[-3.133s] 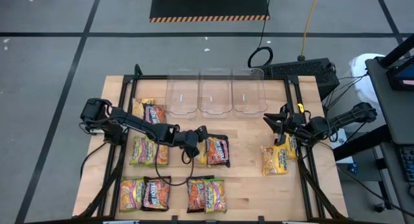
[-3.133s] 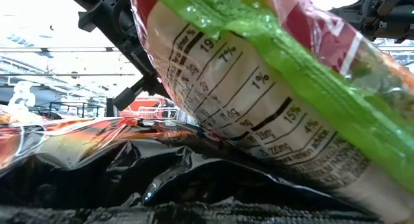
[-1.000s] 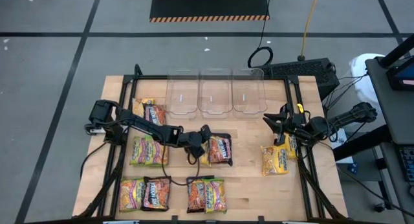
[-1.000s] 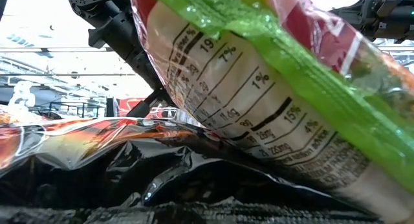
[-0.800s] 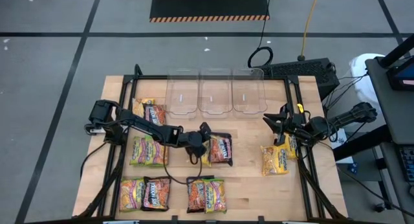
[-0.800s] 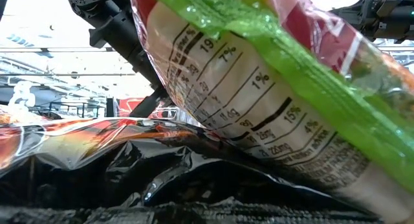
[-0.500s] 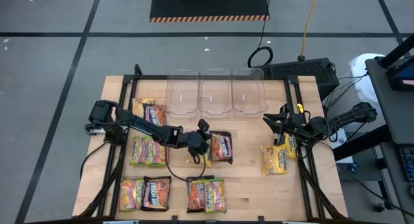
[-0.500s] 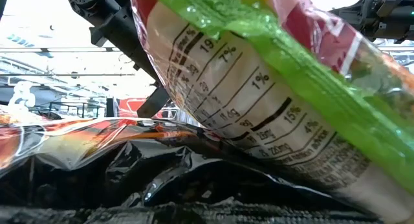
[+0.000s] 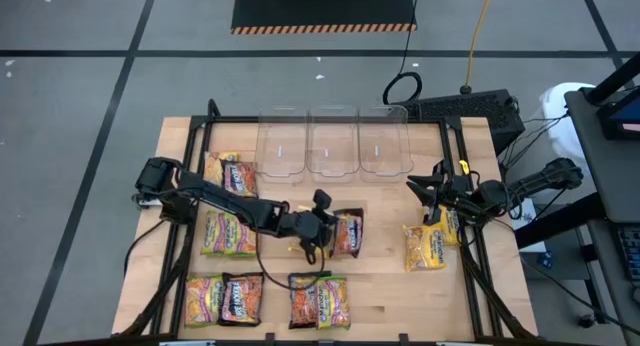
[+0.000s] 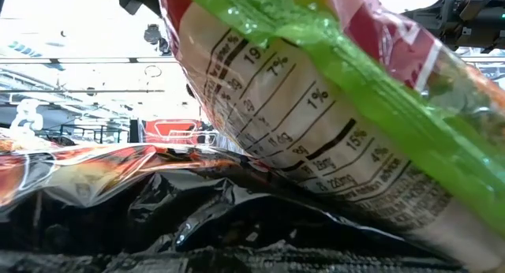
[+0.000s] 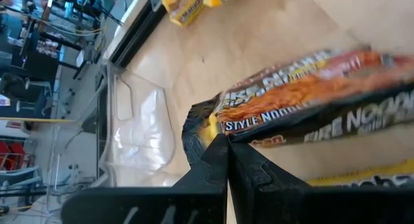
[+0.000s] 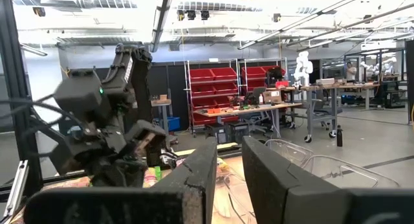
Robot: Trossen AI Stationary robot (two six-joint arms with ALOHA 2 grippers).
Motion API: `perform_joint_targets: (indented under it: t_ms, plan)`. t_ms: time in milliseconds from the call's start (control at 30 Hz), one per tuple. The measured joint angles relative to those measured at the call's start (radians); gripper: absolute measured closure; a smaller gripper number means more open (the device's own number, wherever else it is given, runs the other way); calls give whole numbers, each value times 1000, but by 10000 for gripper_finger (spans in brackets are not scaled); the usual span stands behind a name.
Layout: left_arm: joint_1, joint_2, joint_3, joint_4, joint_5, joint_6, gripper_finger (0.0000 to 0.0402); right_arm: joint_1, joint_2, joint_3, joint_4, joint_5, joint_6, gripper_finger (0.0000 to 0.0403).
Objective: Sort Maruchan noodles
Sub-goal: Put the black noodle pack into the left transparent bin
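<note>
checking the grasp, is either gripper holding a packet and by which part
The left gripper pinches the black noodle packet by its end edge. The right gripper holds nothing.

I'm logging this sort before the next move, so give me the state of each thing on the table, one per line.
left gripper: shut on the black packet, mid-table.
black packet: pinched at its edge.
right gripper: empty, at the table's right side.
three clear bins: empty, in a row at the far edge.
yellow packet: lying flat below the right gripper.

low view blocked by noodle packets [image 10: 316, 131]
</note>
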Motion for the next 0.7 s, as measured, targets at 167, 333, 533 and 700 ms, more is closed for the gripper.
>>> perform_joint_targets:
  t_ms: [167, 333, 533, 700]
  plan:
    - [-5, 0, 56, -56, -35, -72, 401, 0, 0, 0, 0, 0, 0, 332]
    - [-5, -1, 79, -71, -50, -142, 401, 0, 0, 0, 0, 0, 0, 332]
    - [-6, -1, 85, -72, -61, -174, 401, 0, 0, 0, 0, 0, 1, 332]
    - [-5, -1, 85, -72, -105, -216, 401, 0, 0, 0, -1, 0, 0, 332]
